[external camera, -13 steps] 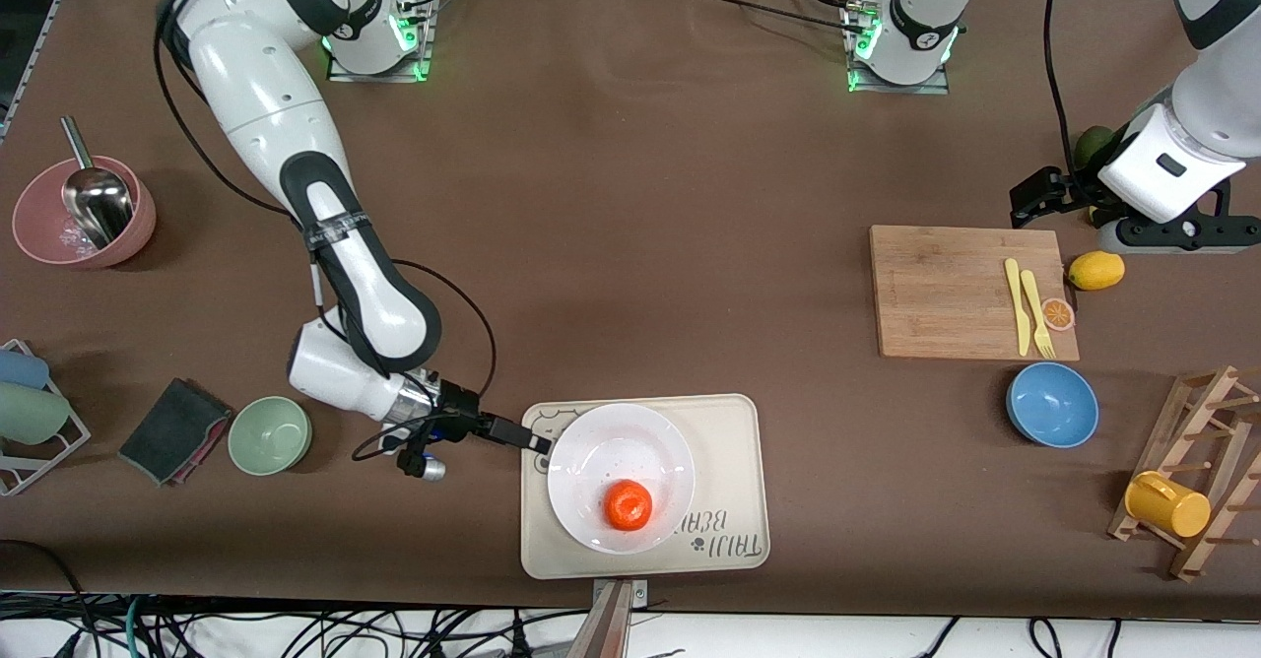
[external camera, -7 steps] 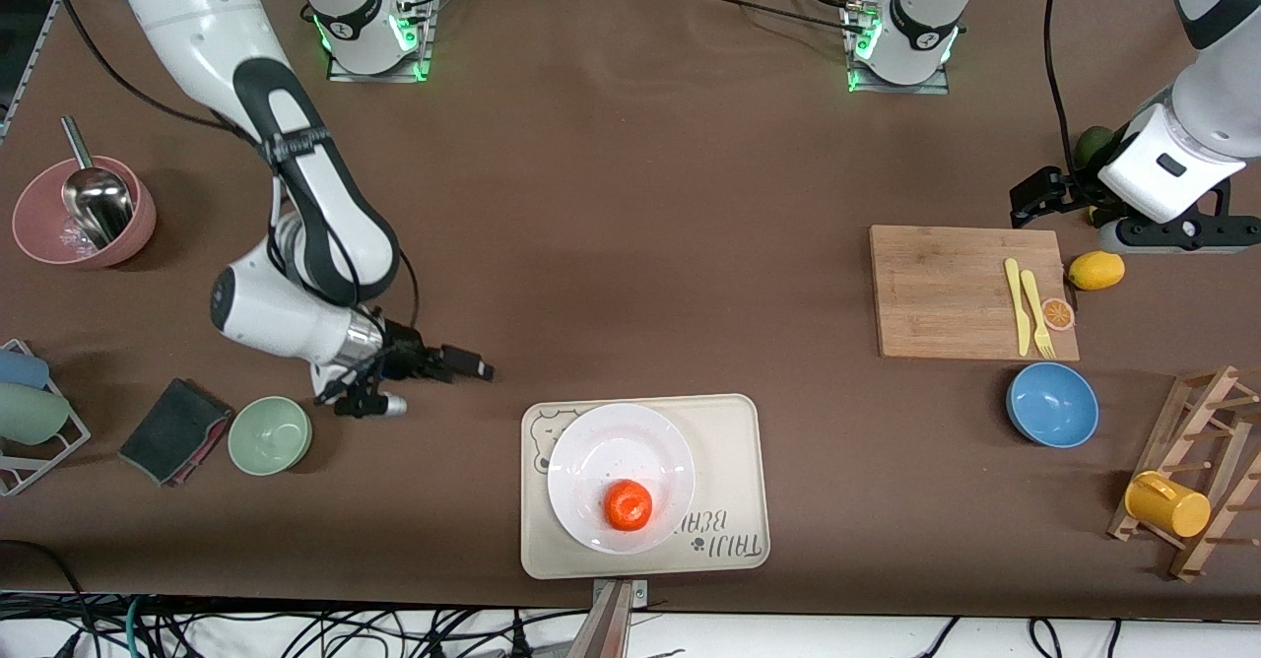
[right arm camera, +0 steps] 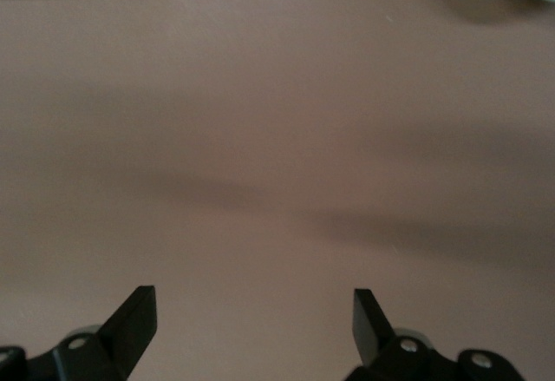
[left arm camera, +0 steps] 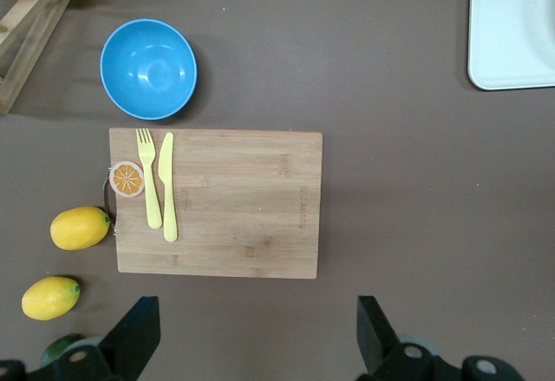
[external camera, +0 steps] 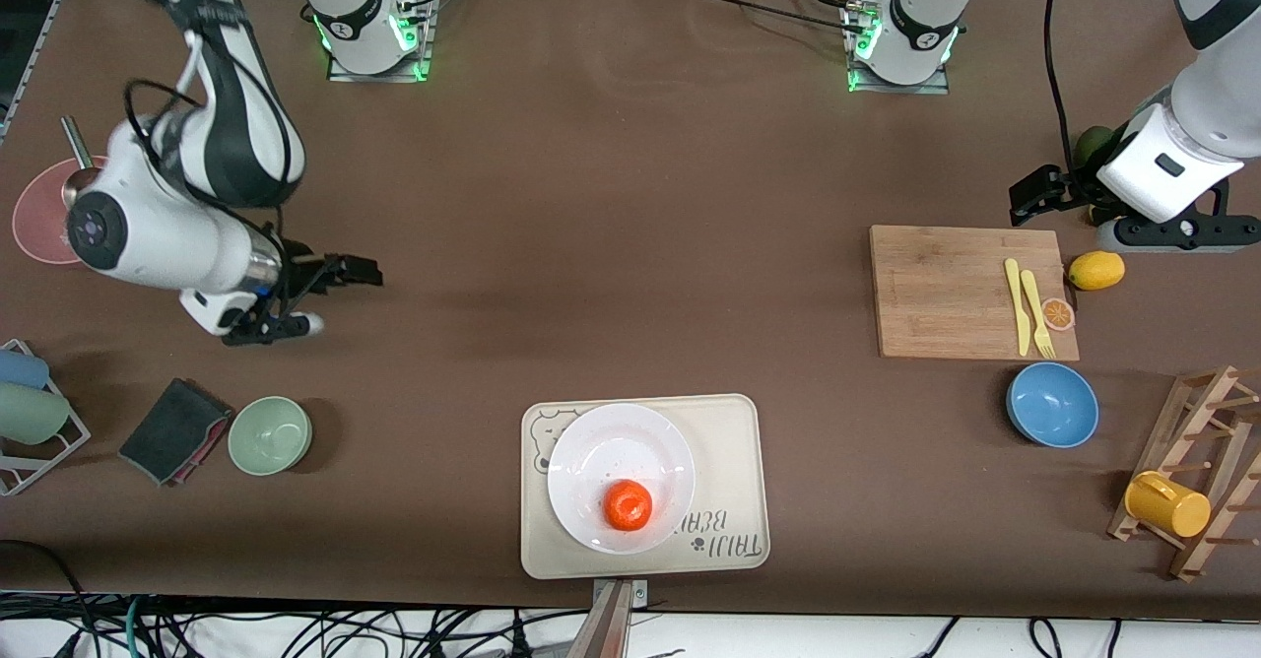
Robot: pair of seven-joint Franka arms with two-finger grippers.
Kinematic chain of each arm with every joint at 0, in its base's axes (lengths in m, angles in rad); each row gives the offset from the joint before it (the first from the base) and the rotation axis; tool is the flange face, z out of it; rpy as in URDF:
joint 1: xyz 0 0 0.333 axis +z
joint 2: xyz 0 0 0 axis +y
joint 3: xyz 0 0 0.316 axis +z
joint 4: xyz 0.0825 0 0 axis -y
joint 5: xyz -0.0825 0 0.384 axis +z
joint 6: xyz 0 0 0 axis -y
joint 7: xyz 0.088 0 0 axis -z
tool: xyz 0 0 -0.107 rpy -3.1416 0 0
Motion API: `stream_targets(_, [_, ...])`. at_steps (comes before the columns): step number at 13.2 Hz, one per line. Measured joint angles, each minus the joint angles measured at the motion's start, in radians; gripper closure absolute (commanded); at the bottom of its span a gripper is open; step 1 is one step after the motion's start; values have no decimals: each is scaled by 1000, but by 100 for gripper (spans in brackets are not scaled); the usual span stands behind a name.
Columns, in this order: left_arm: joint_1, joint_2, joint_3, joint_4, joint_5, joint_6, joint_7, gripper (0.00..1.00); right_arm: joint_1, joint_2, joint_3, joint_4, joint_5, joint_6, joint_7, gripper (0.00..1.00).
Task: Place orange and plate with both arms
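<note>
The orange (external camera: 628, 505) lies in the white plate (external camera: 611, 441), on the side nearer the front camera. The plate rests on a cream tray (external camera: 729, 441) at the table's front edge. My right gripper (external camera: 363, 271) hangs open and holds nothing, over bare brown table well away from the tray, toward the right arm's end; its wrist view shows the open right gripper (right arm camera: 254, 312) above bare cloth. My left gripper (external camera: 1023, 205) waits open beside the cutting board's corner, and in its own view the left gripper (left arm camera: 257, 320) has only table between its fingers.
A cutting board (external camera: 961, 289) carries a yellow fork, knife and an orange-slice disc, with a lemon (external camera: 1095, 270) beside it. A blue bowl (external camera: 1052, 404) and a rack with a yellow mug (external camera: 1167, 503) are close by. A green bowl (external camera: 270, 434), dark cloth (external camera: 175, 429) and pink bowl (external camera: 39, 220) sit at the right arm's end.
My right gripper has drawn away from the tray's edge, toward the right arm's end and the pink bowl, staying open. Plate, orange and left arm have not moved.
</note>
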Motion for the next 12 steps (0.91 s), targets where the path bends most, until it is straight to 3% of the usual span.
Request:
stream_targets(5, [0,0,0,1,0,-1,0,0,11,-184,10,5,-112,-231,117,0])
stream_targets(8, [0,0,0,1,0,-1,0,0,16,-237,13,13,-135,-297,181,0])
stream_targets(12, [0,0,0,1,0,-2,0,0,-24,-254,11,124,-145,-363,168,0])
